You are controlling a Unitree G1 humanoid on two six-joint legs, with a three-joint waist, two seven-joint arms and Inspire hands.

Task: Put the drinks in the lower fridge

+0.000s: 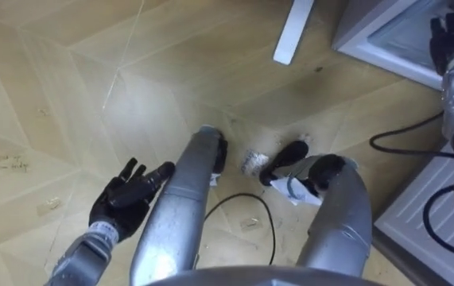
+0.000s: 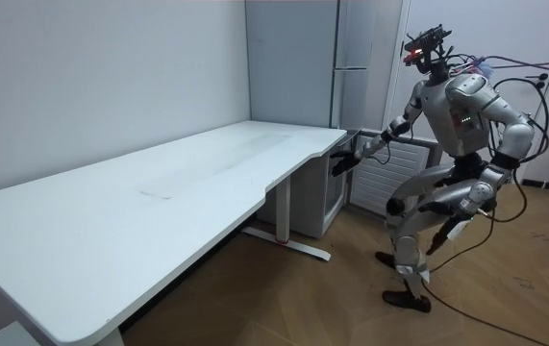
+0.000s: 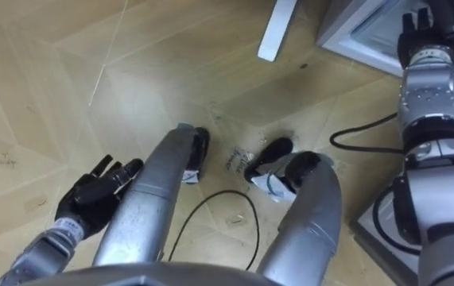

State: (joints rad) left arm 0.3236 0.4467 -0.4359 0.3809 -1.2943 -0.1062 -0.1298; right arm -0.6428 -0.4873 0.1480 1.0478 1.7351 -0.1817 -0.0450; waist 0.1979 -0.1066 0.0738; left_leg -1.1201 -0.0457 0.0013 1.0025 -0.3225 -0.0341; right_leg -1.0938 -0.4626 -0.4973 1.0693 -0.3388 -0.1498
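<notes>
I see R hand (image 1: 449, 36), fingers apart, at the fridge (image 1: 393, 32) edge. L hand (image 1: 119, 202) loose over wood floor (image 1: 52, 103) by my L leg.

right hand (image 3: 429, 33) part cut at top edge | fridge (image 3: 344, 38) cut off top-rt, detail too blurry
</notes>
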